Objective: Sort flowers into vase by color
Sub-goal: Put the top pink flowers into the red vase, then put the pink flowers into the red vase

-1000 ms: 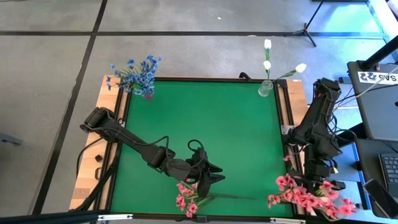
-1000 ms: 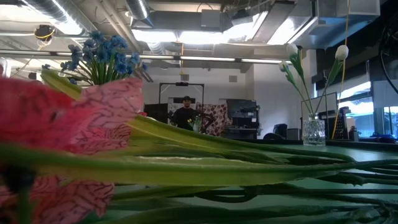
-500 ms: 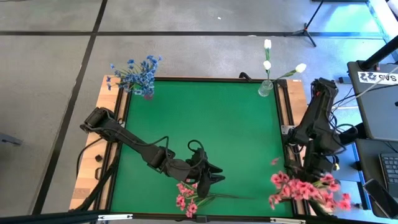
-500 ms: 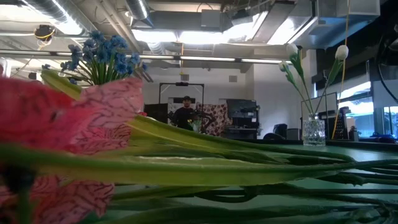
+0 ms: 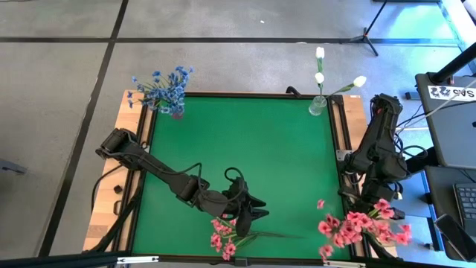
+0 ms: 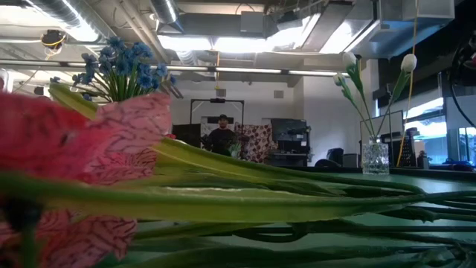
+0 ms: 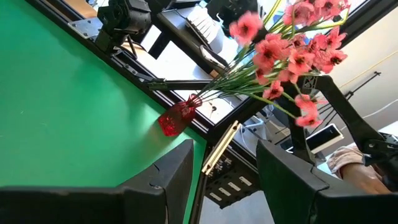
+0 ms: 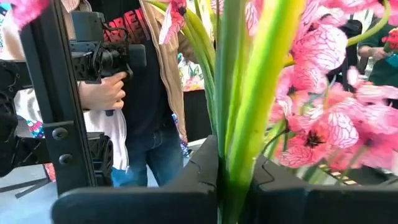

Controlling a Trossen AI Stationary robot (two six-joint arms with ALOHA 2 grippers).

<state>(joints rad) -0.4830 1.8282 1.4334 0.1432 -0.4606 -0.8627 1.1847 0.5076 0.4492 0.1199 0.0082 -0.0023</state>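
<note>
Green mat (image 5: 245,149), tulips (image 5: 320,74) in vase (image 5: 317,106)

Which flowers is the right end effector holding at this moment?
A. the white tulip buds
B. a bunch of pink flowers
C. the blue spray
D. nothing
B: the right end effector is closed around the green stems of the pink flower bunch at the table's right edge.

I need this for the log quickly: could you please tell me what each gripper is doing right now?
Left gripper: open, holding nothing, by the loose pink flowers.
Right gripper: closed on the pink bunch's stems.
</note>
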